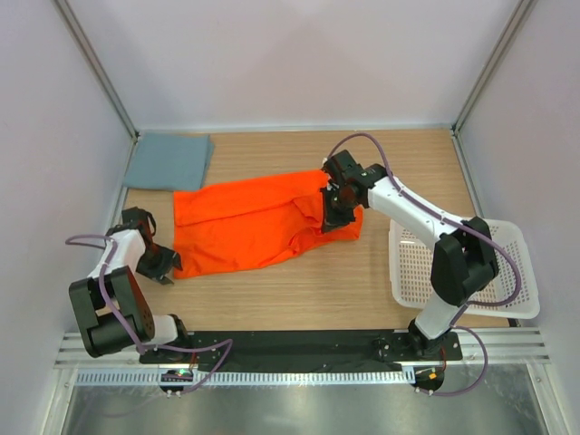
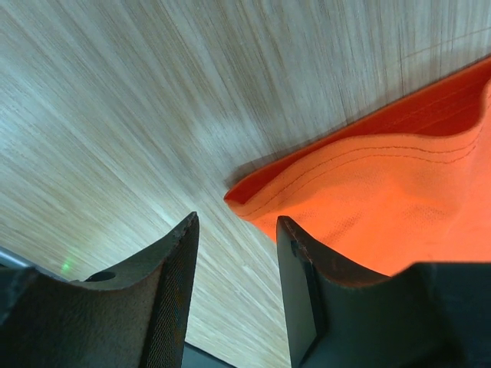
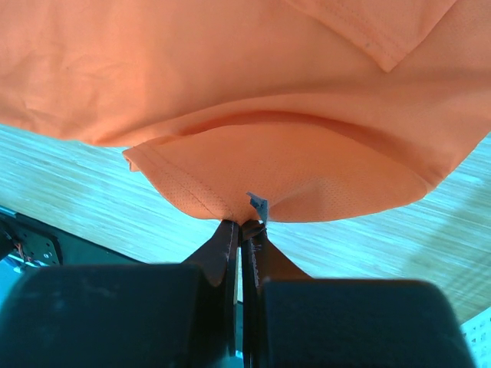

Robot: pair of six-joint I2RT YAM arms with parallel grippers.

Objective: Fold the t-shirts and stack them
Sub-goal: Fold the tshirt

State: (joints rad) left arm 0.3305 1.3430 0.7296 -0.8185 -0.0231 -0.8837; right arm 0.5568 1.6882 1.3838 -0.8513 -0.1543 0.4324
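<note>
The orange t-shirt (image 1: 254,222) lies spread and rumpled across the middle of the table. My right gripper (image 1: 333,210) is shut on its right edge and holds the cloth lifted; in the right wrist view the jaws (image 3: 244,224) pinch the orange hem (image 3: 291,180) above the table. The grey-blue t-shirt (image 1: 169,160) lies folded at the back left. My left gripper (image 1: 161,265) is open and empty just left of the orange shirt's lower left corner; in the left wrist view that corner (image 2: 253,195) lies just beyond the open fingers (image 2: 234,245).
A white perforated basket (image 1: 467,267) stands at the right, partly over the table edge, beside the right arm's base. Side walls enclose the table at left, right and back.
</note>
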